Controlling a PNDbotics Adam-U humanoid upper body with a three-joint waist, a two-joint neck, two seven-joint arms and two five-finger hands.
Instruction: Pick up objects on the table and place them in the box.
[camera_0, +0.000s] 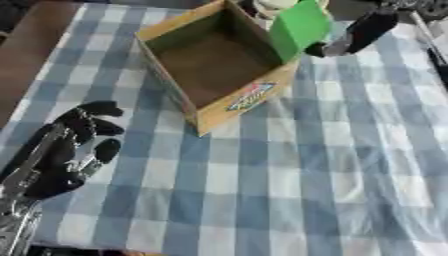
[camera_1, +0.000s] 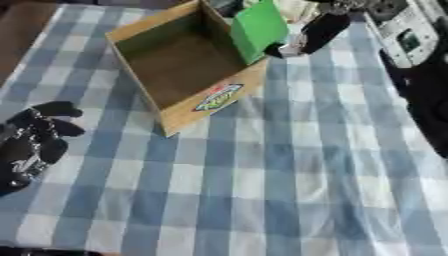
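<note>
An open cardboard box (camera_0: 249, 97) with a colourful label stands on the blue-and-white checked cloth at the upper middle; I see nothing inside it. A green rectangular block (camera_0: 299, 27) hangs tilted over the box's far right rim. My right hand (camera_0: 354, 37) comes in from the upper right with its fingers curled on the block's right side. My left hand (camera_0: 66, 150) hovers at the lower left, fingers relaxed and holding nothing.
The checked cloth (camera_0: 297, 180) covers the table's near and right part. Bare brown tabletop (camera_0: 22, 55) shows at the far left. White and dark parts of my right arm show at the upper right edge.
</note>
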